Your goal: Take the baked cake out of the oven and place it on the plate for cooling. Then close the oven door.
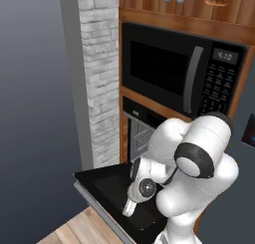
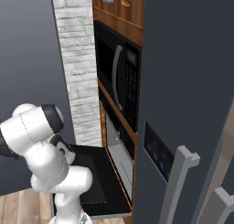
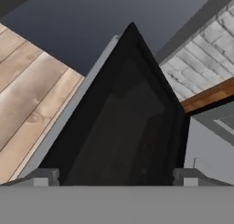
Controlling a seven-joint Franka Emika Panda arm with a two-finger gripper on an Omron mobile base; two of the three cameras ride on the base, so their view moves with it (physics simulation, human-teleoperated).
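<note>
My jaws [image 3: 117,177] stand wide and empty over the lowered oven door [image 3: 123,127]; the oven [image 1: 142,136] cavity lies ahead, past the door's hinge edge.

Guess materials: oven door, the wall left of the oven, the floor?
Oven door: looks like glossy black glass with a grey, probably metal, edge bar; it lies open and flat. Wall: whitewashed brick, shown by staggered blocks with mortar lines. Floor: pale wood planks, matte, with visible grain and seams. All rendered, so these are looks only.
</note>
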